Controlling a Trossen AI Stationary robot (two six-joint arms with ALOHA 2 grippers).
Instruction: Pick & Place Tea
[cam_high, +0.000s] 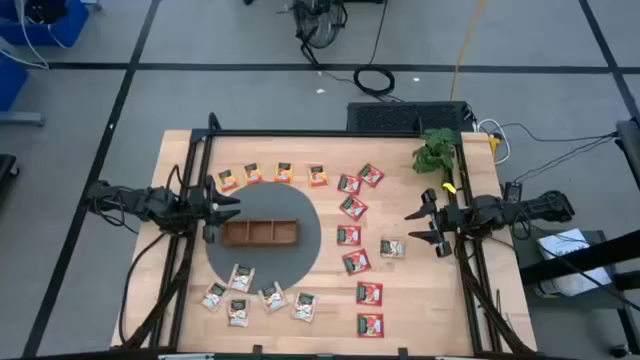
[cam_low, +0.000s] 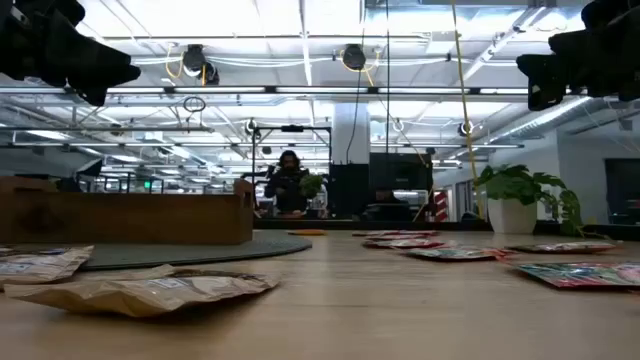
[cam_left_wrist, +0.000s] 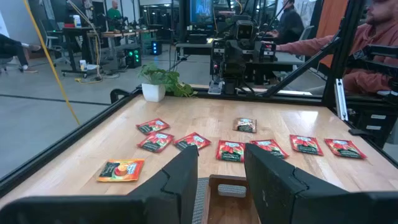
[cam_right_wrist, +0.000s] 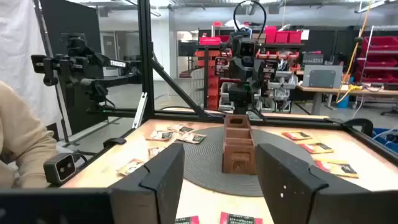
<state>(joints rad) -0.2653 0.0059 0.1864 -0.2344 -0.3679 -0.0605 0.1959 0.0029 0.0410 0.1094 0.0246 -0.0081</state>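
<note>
The tea lies as flat packets on the wooden table: orange-yellow ones (cam_high: 284, 172) in a row at the far side, red ones (cam_high: 352, 207) down the right half, white-green ones (cam_high: 272, 296) at the near left. A brown wooden tray (cam_high: 260, 232) stands on a round grey mat (cam_high: 312, 240). My left gripper (cam_high: 228, 203) hovers open at the tray's left end, above the table, with nothing between its fingers (cam_left_wrist: 180, 180). My right gripper (cam_high: 420, 225) hovers open at the table's right side, pointing toward the tray (cam_right_wrist: 238, 149), and is also empty.
A potted plant (cam_high: 435, 152) stands at the far right corner. Black frame rails (cam_high: 330, 133) run along the far, left and right sides of the table. A lone white-green packet (cam_high: 392, 248) lies among the red ones. A person's sleeve (cam_right_wrist: 22, 149) shows beside the table.
</note>
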